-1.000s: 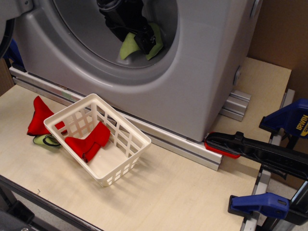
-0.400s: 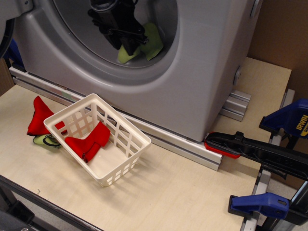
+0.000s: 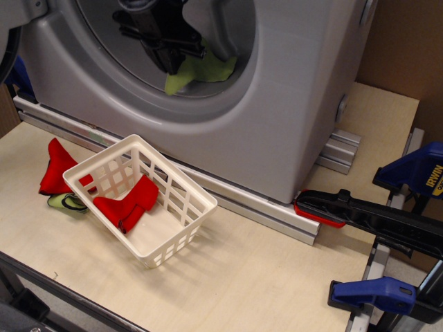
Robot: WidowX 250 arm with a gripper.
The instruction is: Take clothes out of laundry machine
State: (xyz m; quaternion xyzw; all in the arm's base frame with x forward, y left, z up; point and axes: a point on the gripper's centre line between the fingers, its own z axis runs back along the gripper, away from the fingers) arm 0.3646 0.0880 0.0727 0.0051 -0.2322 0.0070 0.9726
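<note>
- We see the gripper (image 3: 178, 63) in the upper left of the frame, inside the round drum opening of the laundry machine (image 3: 291, 104), clamped onto the lime-green clothes (image 3: 201, 70).
- The clothes hang from the dark jaws – one corner droops toward the lower lip of the opening, the rest trails to the right, deeper in the drum.
- We judge the step in hand to be the withdrawal: the piece is gripped but has not cleared the opening.
- To do it well we would pull outward and slightly upward, so the drooping corner lifts over the drum's lower lip rather than dragging on it.
- We would go slowly – the fabric is floppy and the hold looks to be on one edge only, so a snag could tug it free.
- The white basket (image 3: 169, 232) sits at the lower left of the frame on the table (image 3: 263, 277), with a red cloth (image 3: 128, 204) inside it; it looks the likely drop place.
- Another red cloth (image 3: 55, 166) and a small green piece (image 3: 66, 202) lie just beside the basket's left side; the blue clamps (image 3: 415, 176) stand well apart at the right.
</note>
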